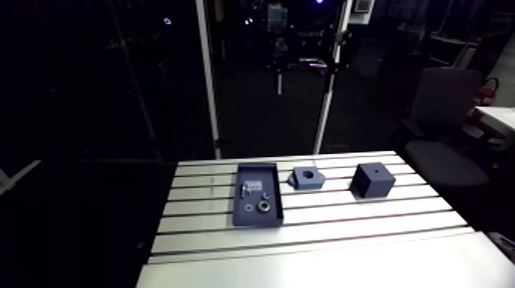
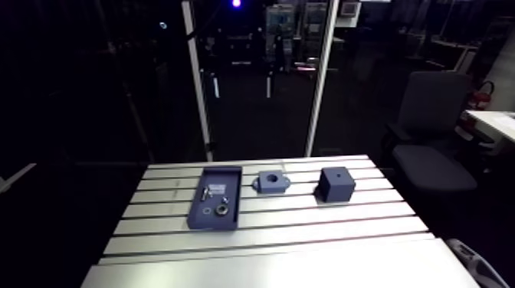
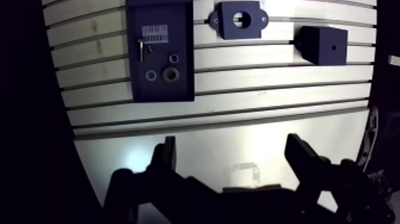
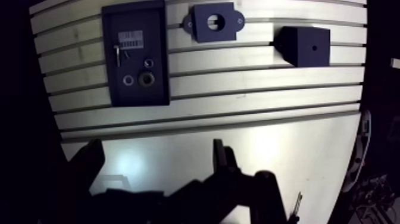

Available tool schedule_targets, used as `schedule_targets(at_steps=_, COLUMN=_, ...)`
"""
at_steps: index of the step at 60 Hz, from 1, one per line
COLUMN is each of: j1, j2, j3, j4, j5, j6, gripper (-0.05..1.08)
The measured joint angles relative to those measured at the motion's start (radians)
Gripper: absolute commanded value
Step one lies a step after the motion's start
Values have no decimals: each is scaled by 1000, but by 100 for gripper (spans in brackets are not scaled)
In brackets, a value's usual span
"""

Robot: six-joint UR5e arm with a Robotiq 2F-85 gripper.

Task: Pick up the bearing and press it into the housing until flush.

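Note:
The bearing (image 3: 171, 74), a dark ring with a metal rim, lies in a dark blue tray (image 3: 140, 91) far ahead of the gripper. The housing (image 3: 239, 19), a dark block with a round bore and two lugs, sits beside the tray on the slotted table. In the arm view the bearing (image 1: 264, 205) is in the tray's near half, with the housing (image 1: 308, 178) to the right of the tray. My gripper (image 3: 231, 145) hangs open over the table's smooth front strip, with nothing between its fingers (image 3: 166, 156). It does not show in the arm view.
A dark cube (image 3: 322, 44) with a small hole stands beyond the housing, away from the tray. The tray also holds a thin ring (image 3: 151, 75), a smaller ring (image 3: 173, 58), a metal pin (image 3: 141, 47) and a white label (image 3: 156, 33).

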Motion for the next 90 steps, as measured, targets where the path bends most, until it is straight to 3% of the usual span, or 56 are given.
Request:
schedule_targets(at_steps=16, j1=50, j2=-12, j3=-19, j4=23, j5=-34, j6=-25, gripper=1)
schedule_targets(at_steps=29, j1=64, j2=-15, j3=-24, j4=28, j5=-42, j6=-32, gripper=1)
schedule_targets(at_steps=48, j1=71, j2=8, j3=-7, j4=-18, j5=-37, j6=-13, gripper=1)
schedule_targets(at_steps=74, j1=123, j2=63, j3=108, j4=-176, j5=-25, j6=111, gripper=1)
schedule_targets(at_steps=90, j1=130, j2=87, j3=172, j4=-264, j5=1, j6=203, gripper=1)
